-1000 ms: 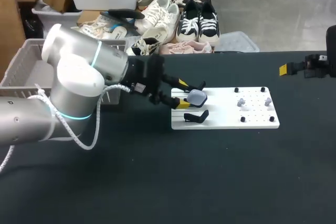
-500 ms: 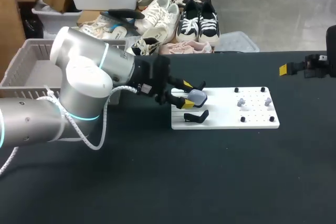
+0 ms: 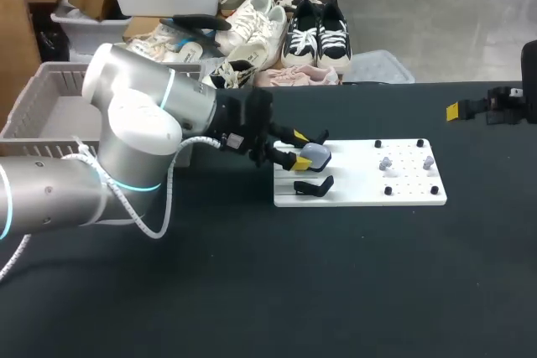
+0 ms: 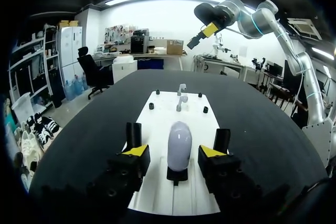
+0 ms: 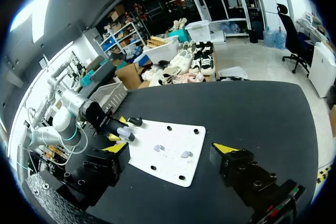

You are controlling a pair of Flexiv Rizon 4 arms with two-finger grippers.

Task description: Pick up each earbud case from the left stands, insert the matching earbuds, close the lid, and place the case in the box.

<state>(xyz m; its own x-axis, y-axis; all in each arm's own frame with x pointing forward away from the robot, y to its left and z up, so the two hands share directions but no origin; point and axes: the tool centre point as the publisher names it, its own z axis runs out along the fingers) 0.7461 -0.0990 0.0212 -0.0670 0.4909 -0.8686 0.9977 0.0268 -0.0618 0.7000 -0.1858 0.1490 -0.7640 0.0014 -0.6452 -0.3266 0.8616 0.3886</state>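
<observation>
A lavender earbud case (image 3: 315, 155) sits on a black stand at the left end of the white board (image 3: 361, 186). My left gripper (image 3: 295, 147) straddles it. In the left wrist view the case (image 4: 179, 144) stands between the yellow-tipped fingers (image 4: 135, 151) with a small gap on each side, so the gripper (image 4: 174, 153) is open. A second black stand (image 3: 315, 184) beside it is bare. Two pale earbuds (image 3: 386, 163) (image 3: 428, 161) rest on pegs at the board's right end. My right gripper (image 3: 457, 110) hangs open at the far right, well off the board (image 5: 169, 153).
A grey slatted basket (image 3: 42, 111) stands at the table's left rear, behind my left arm. Small black pegs (image 3: 377, 143) dot the board around the earbuds (image 4: 181, 88). Dark tabletop (image 3: 336, 291) stretches in front of the board.
My left gripper has slid a little further around the case and its fingers have drawn closer together. The right arm has kept still.
</observation>
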